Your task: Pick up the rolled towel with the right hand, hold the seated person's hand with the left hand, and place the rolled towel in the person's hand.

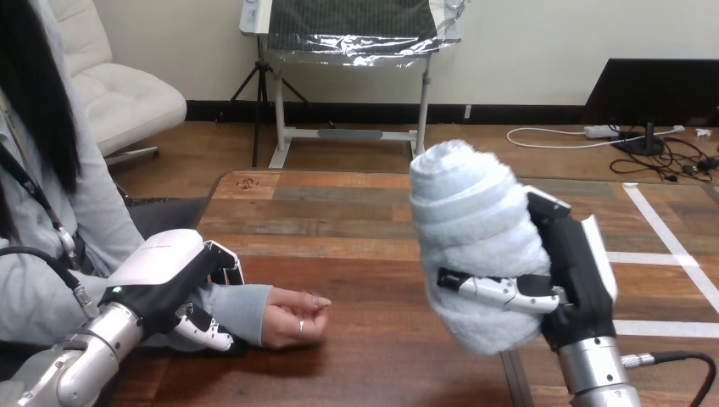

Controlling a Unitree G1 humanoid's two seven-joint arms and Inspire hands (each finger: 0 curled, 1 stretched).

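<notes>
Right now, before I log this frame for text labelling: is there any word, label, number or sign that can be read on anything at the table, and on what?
No text can be read.
The rolled towel, held in the right hand, is plain white.
The white shell of the left hand, which is curled round the person's wrist, bears no legible print.
The wooden table carries no label or number.

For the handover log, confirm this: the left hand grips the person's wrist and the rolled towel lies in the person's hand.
One part is wrong. The head view shows the rolled towel held in the right hand, apart from the person's hand. The left hand does grip the person's wrist.
</notes>
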